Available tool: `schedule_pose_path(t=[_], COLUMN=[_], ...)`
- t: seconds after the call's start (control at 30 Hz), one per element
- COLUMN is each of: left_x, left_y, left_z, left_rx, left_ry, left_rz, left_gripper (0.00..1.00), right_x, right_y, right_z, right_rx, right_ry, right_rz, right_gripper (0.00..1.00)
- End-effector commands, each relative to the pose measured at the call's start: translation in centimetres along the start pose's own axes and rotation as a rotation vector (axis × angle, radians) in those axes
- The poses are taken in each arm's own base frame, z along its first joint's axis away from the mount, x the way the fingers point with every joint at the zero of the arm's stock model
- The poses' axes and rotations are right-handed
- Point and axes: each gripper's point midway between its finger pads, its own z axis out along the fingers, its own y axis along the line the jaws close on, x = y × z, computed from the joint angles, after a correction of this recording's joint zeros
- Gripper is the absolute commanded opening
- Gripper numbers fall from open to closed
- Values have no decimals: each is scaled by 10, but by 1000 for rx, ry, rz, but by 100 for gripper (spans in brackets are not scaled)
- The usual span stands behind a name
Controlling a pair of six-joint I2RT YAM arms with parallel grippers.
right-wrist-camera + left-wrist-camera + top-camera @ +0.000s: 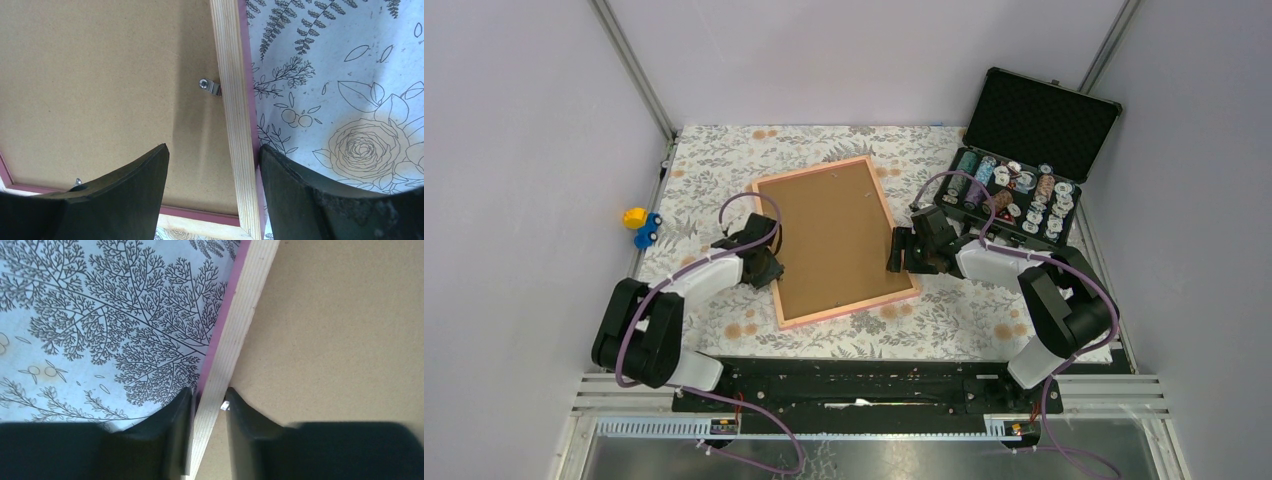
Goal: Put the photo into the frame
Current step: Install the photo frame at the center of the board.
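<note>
The frame (pixel 812 171) lies face down in the middle of the floral cloth, its brown backing board (pixel 834 235) facing up. My left gripper (pixel 771 268) is partly open around the frame's left rail (pixel 245 300). In the left wrist view the gripper (pixel 210 392) has one finger on the pink outer side and the other on the board side. My right gripper (pixel 898 250) is open and straddles the right rail (pixel 231 75) near the frame's near corner, seen around (pixel 214 147) in the right wrist view. A small metal clip (pixel 210 86) holds the board. The photo is out of view.
An open black case (pixel 1044 120) with stacks of poker chips (pixel 1014 195) stands at the back right, close behind the right arm. A small yellow and blue toy (pixel 641 226) sits at the table's left edge. Grey walls close in the table on three sides.
</note>
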Motion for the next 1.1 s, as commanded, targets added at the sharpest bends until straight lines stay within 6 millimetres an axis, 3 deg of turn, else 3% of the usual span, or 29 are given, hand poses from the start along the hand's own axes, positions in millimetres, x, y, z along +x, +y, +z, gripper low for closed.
schedule_pose_path(t=[0.0,0.07,0.13,0.2,0.37,0.6,1.07], left_x=[-9,-14,-18,-22,-24,-25,-42], left_y=[-9,-8,-9,-10,-18,-20,-40], left_z=[-13,-19,-24,-31,-46,-47,1], left_rx=[59,67,83,98,176,202,181], left_ry=[-35,-61,-82,-102,-114,-131,-87], left_rz=[28,21,29,44,70,109,137], left_gripper=[52,82,94,98,99,99,99], right_x=[2,2,0,-1,0,-3,1], right_y=[22,21,19,17,14,18,25], right_z=[0,-1,-2,-2,2,4,3], right_rx=[-91,-92,-81,-73,-62,-70,-98], right_ry=[9,0,-11,-16,-2,12,43], right_rz=[12,15,19,22,24,36,66], right_gripper=[73,73,73,74,74,74,74])
